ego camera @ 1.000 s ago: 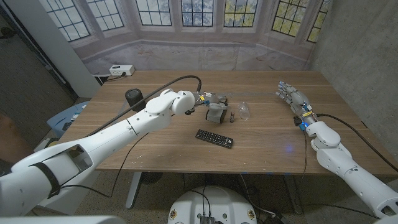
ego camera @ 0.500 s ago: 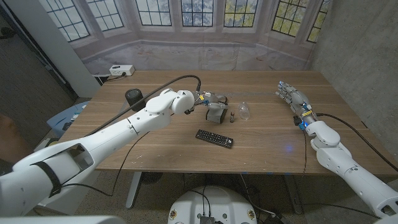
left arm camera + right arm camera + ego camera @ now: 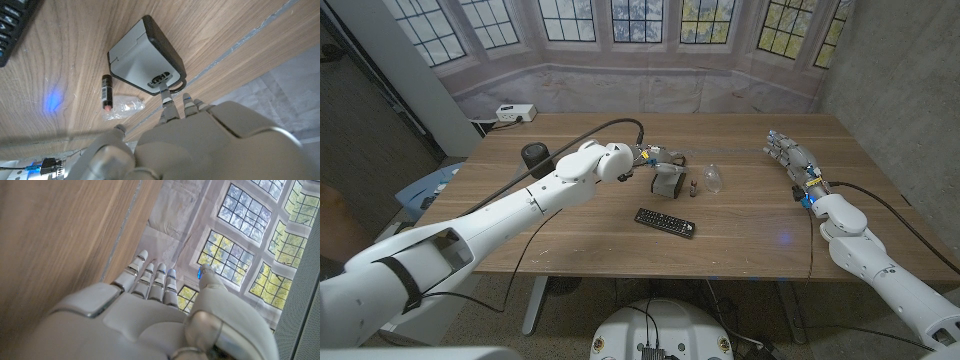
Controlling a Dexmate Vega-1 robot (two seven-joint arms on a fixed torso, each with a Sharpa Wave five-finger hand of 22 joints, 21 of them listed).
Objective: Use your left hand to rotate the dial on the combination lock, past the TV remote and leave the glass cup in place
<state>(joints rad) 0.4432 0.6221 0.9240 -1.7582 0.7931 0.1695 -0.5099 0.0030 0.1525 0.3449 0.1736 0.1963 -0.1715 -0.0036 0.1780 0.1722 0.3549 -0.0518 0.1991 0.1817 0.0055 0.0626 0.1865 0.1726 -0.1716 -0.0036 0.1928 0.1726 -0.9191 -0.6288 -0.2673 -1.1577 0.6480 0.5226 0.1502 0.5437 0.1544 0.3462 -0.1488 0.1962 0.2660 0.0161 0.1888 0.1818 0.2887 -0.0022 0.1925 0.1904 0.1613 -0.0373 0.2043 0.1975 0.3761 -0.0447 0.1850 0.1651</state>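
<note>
The combination lock [image 3: 145, 57] is lying on the wooden table [image 3: 750, 235], beyond the TV remote [image 3: 665, 222] and just beside the glass cup [image 3: 713, 178]; a small brown tube [image 3: 106, 92] is sitting between lock and cup. In the left wrist view the lock is showing as a grey box in a black casing, with a row of number dials [image 3: 159, 78] on the end nearest the hand, by the shackle.

The left hand [image 3: 663, 166] is reaching over the lock, one fingertip [image 3: 163, 93] touching or almost touching at the dials; it is not gripping anything.

The right hand [image 3: 790, 154] is waiting well apart, fingers extended, holding nothing.

Judgement: the lock is looking rigid and fairly heavy, but is probably liable to slide on smooth wood. The dials are small and stiff-looking, so they are calling for fingertip contact, pushing along the wheel's edge. The cup is looking light and fragile, so sideways sweep toward it is the risk.
</note>
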